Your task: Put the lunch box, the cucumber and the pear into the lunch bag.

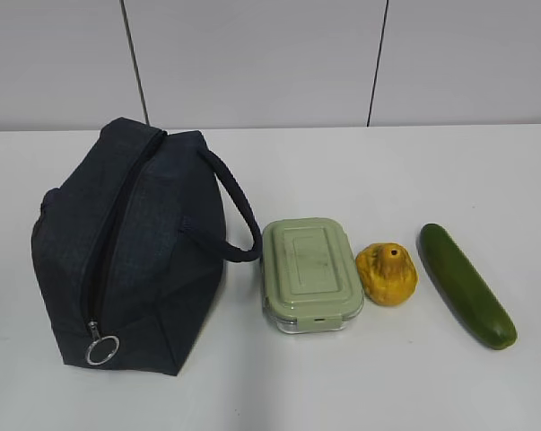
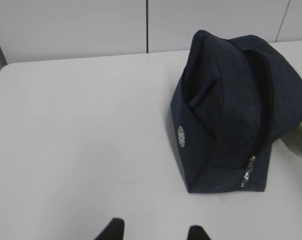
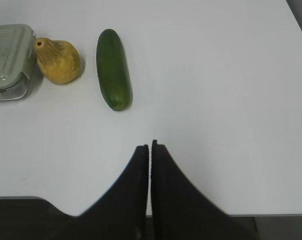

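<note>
The dark navy lunch bag point(image 1: 126, 251) stands at the left of the white table, its zipper closed, with the silver ring pull point(image 1: 101, 348) at its near end. The lunch box point(image 1: 309, 274) with a sage-green lid sits to its right, then the yellow pear point(image 1: 388, 273), then the dark green cucumber point(image 1: 466, 284). Neither gripper shows in the exterior view. In the left wrist view my left gripper point(image 2: 153, 231) is open and empty, near the table's front, left of the bag point(image 2: 231, 110). In the right wrist view my right gripper point(image 3: 150, 147) is shut and empty, nearer than the cucumber point(image 3: 113, 68) and the pear point(image 3: 58, 60).
The bag's looped handle point(image 1: 239, 215) arches towards the lunch box. A grey panelled wall point(image 1: 270, 58) stands behind the table. The table's front edge point(image 3: 271, 215) lies just under my right gripper. Bare table lies left of the bag point(image 2: 80, 140).
</note>
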### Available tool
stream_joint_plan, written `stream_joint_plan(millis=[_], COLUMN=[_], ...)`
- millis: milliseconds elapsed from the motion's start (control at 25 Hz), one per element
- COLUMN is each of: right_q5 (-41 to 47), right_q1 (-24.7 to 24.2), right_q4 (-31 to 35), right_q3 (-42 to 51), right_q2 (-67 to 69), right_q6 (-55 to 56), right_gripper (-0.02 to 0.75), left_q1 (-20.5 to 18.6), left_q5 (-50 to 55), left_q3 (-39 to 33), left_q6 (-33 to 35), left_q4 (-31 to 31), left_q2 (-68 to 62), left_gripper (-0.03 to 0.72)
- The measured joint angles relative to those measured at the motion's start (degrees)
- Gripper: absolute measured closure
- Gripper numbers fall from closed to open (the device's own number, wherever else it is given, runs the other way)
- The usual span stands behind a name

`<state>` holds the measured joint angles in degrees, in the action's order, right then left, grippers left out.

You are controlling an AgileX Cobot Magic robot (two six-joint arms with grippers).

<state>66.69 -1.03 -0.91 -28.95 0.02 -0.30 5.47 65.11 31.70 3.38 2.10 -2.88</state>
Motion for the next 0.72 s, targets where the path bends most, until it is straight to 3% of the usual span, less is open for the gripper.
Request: stream_joint_plan(millis=[240,480,720], right_q5=[-2.31,-11.33,-18.96], right_q1=[0.0,0.0,0.0], right_q4=[7.58,24.8,35.37], right_q3=[-2.83,-4.78,-4.82], right_q2=[10.02,19.95,29.66], right_q6=[-0.69,-7.58,-15.81], right_gripper=[0.643,0.503,0.451], left_q1=[0.25,0.25,0.25], left_q5=[-3.65,-8.02,-11.34], left_q3=[5.54,7.44,9.07], left_q6=[0.5,12.27,19.95], left_q4=[14.59,37.78,42.17], left_q2=[-12.6,-28.34,-40.01], left_gripper=[0.446,0.407,0.368])
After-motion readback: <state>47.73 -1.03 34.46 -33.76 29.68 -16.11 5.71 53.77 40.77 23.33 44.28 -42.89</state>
